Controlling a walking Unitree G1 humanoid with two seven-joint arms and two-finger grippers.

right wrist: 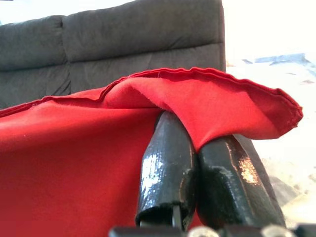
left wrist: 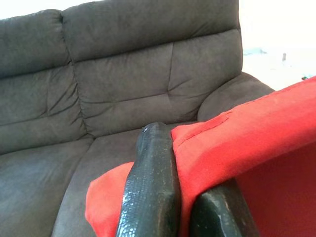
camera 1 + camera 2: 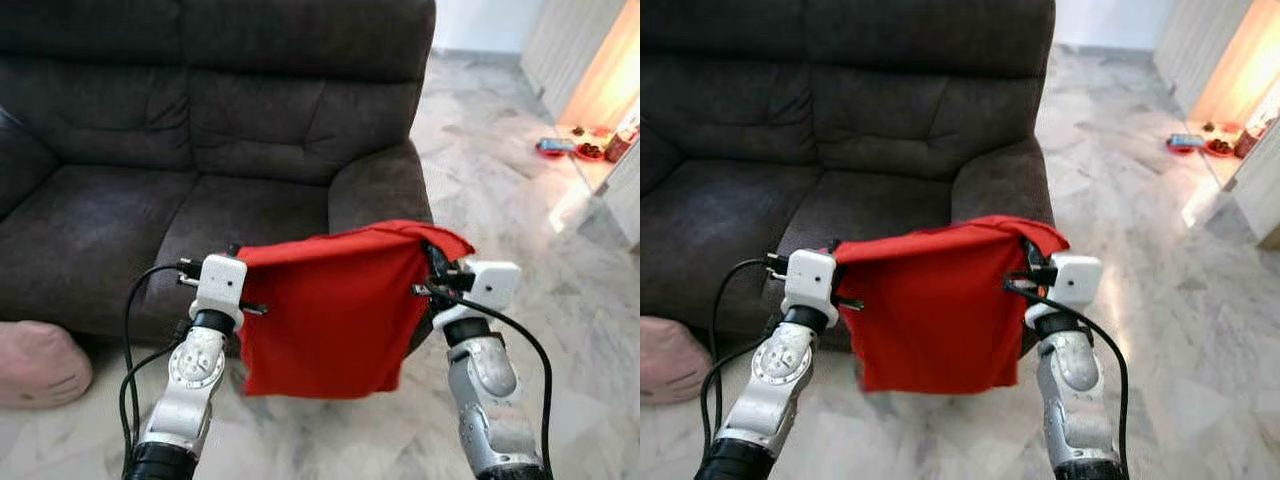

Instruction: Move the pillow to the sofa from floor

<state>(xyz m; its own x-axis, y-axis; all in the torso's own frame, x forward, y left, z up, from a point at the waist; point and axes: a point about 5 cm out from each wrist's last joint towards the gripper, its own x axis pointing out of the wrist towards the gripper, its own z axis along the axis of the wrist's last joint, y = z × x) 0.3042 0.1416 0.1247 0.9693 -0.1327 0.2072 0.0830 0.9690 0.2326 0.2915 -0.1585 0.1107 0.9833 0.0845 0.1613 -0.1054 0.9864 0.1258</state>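
A red cloth (image 3: 335, 315) hangs limp like a flat cover between my two arms, above the floor in front of the dark grey sofa (image 3: 200, 140). My left gripper (image 3: 236, 256) is shut on its upper left edge; in the left wrist view the black fingers (image 2: 150, 182) pinch the red fabric (image 2: 256, 133). My right gripper (image 3: 432, 262) is shut on the upper right corner, where the cloth (image 1: 207, 98) folds over the fingers (image 1: 170, 163). The cloth's lower edge hangs free, level with the sofa's front near the right armrest (image 3: 380, 185).
A pink cushion (image 3: 38, 362) lies on the marble floor (image 3: 560, 300) at the left, against the sofa's base. At the far right are red dishes (image 3: 570, 148) on the floor beside a bright doorway. Open floor stretches to the right of the sofa.
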